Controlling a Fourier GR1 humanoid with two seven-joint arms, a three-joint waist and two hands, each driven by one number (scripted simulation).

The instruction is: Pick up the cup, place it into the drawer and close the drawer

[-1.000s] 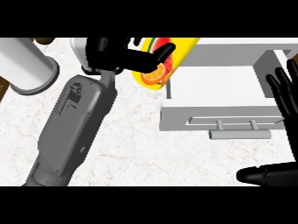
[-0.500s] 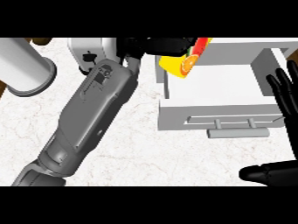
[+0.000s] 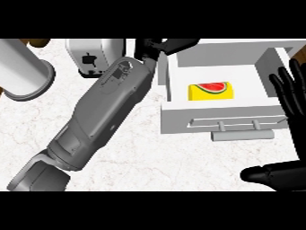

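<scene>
The cup [image 3: 212, 90], yellow with a watermelon slice on it, lies on its side inside the open white drawer [image 3: 175, 117], nothing touching it. My left hand [image 3: 163, 45] hovers over the drawer's back left corner, its fingers loose and holding nothing, and the grey forearm stretches diagonally across the counter. At the view's right edge my right hand [image 3: 302, 101] rests open with fingers up, just right of the drawer. The drawer's handle [image 3: 242, 134] faces me on its front panel.
A silver toaster [image 3: 92, 56] stands at the back, left of the drawer. A tall white cylinder [image 3: 17, 67] stands at the far left. The marble counter [image 3: 148, 161] ends in dark wood along the left edge.
My left hand swung right and back with the cup, reached over the drawer and let go. The cup now lies in the drawer. The right hand has stayed in place.
</scene>
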